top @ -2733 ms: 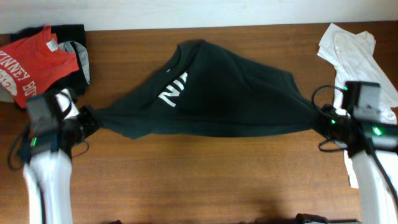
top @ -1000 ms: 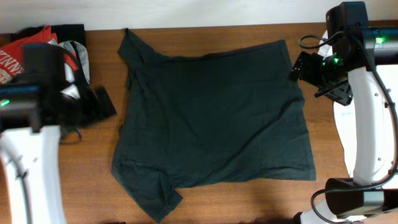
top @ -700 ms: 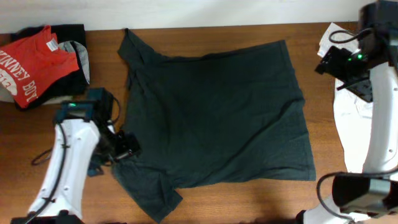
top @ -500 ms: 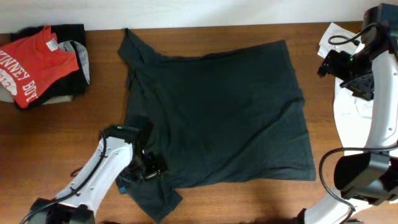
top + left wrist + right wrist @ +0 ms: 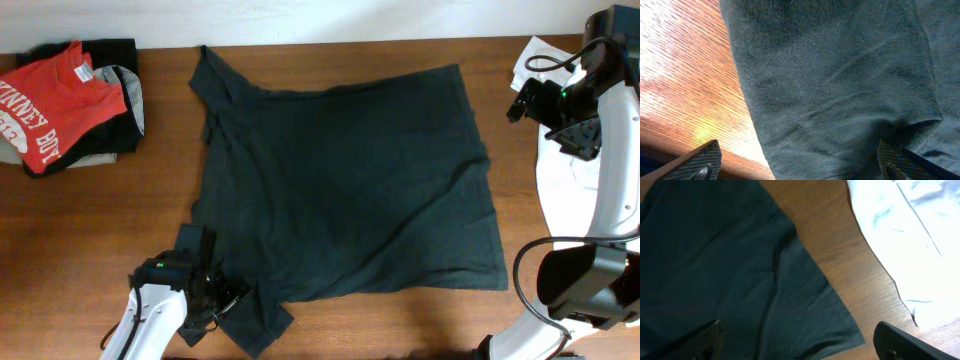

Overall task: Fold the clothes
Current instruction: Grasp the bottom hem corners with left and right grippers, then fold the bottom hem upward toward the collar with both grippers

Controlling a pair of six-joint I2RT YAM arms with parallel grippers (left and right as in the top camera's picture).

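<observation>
The clothes, a large dark charcoal T-shirt, lie spread flat on the wooden table with no lettering showing. My left gripper is low at the shirt's front left sleeve. In the left wrist view it stands open, one fingertip over bare wood and the other over the fabric. My right gripper hangs open above the table just off the shirt's right side, toward its front right corner. The right wrist view shows that corner between the wide-apart jaws, which hold nothing.
A plain white shirt lies along the right edge, under my right arm, and fills the upper right of the right wrist view. A red T-shirt lies on a dark pile at the far left corner.
The shirt, earlier stretched in the air between both grippers, now lies flat and released. My left arm has slid along the shirt's left side to the front sleeve. The right arm has moved toward the far side and slightly up.
</observation>
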